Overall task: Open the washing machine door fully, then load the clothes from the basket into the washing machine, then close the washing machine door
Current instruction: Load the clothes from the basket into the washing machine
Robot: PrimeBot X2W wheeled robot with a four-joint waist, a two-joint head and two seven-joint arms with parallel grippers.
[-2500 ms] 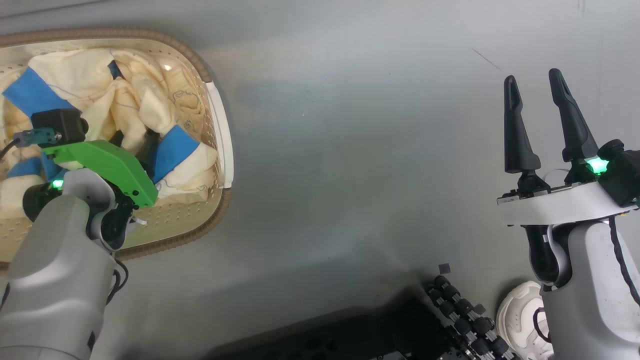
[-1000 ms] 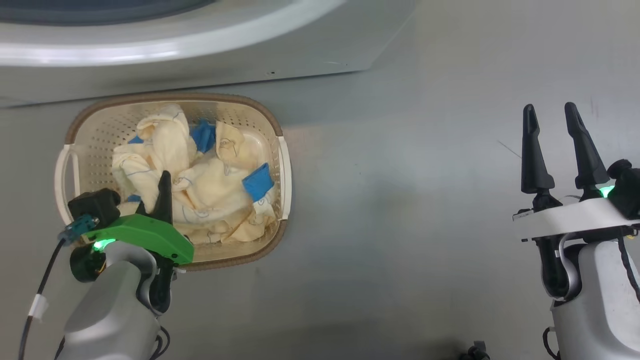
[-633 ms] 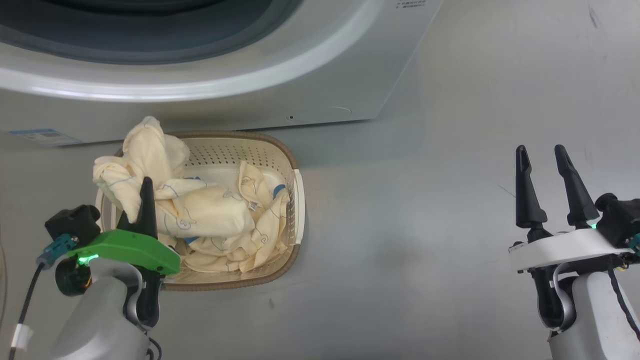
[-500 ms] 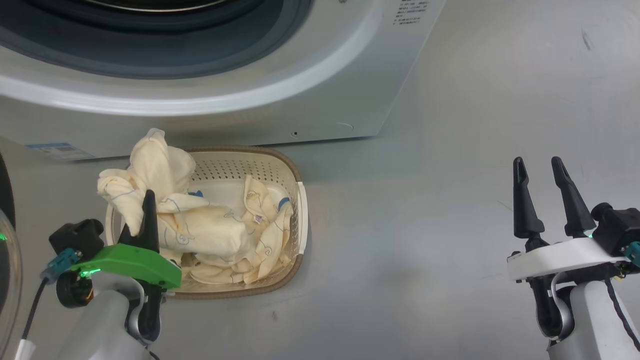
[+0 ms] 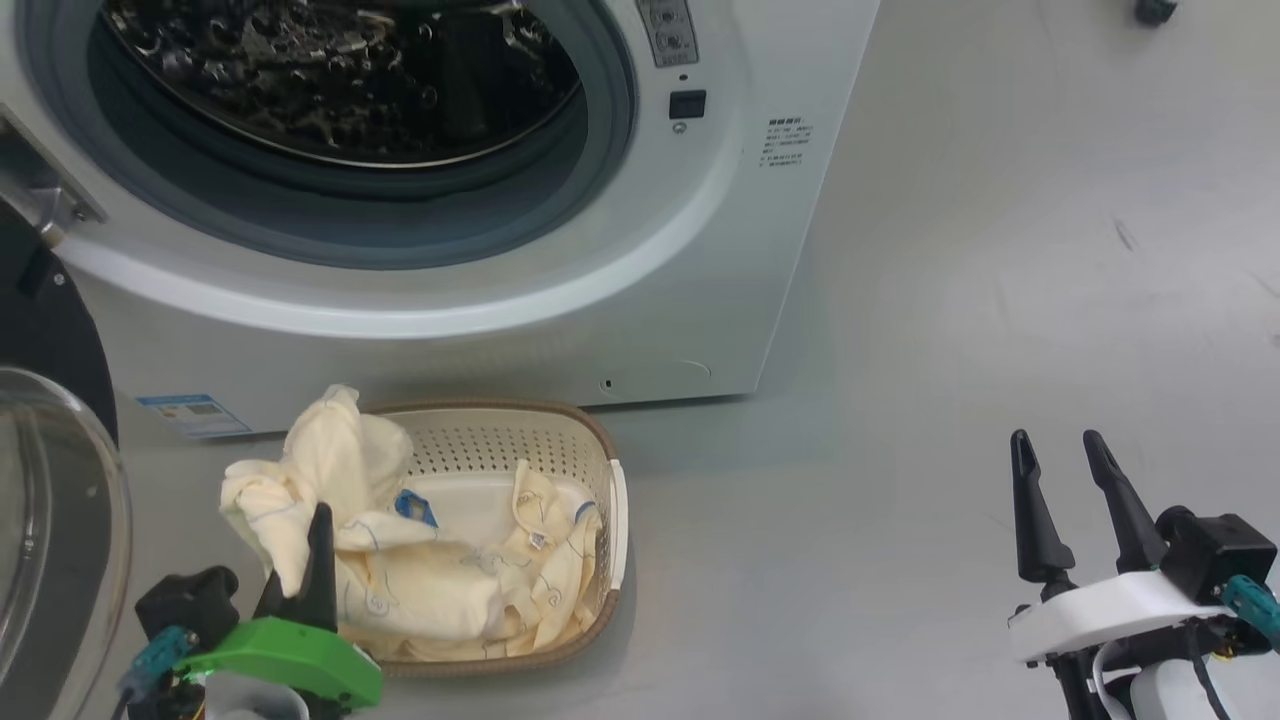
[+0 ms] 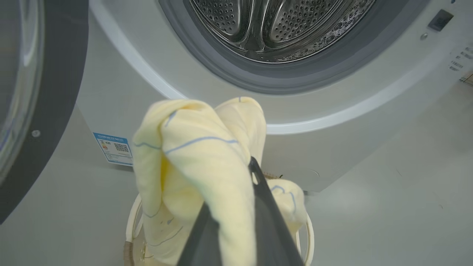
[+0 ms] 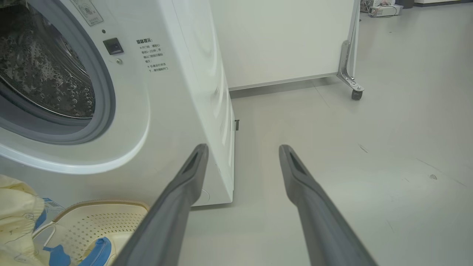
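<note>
The washing machine [image 5: 650, 300] is a smooth white box. Its round mouth is ringed by a grey rubber gasket [image 6: 221, 70] around a perforated steel drum [image 6: 281, 26]. The door [image 5: 60, 520] stands swung out at its left, with a glossy black rim and a bulging clear glass bowl. A small blue sticker [image 6: 114, 147] sits at the lower left corner of the front panel.

The cream basket [image 5: 520, 440], with perforated walls and a brown rim band, stands on the grey floor [image 5: 900, 450] close against the machine's bottom edge. Soft, crumpled cream-yellow clothes [image 5: 440, 590] with thin blue lines lie inside. One bunch is raised above the basket's left end, pinched between the dark tapered fingers of the left gripper [image 6: 231, 195]. The right gripper [image 5: 1057, 470] hangs over bare floor well to the right, its jaws apart and holding nothing.
</note>
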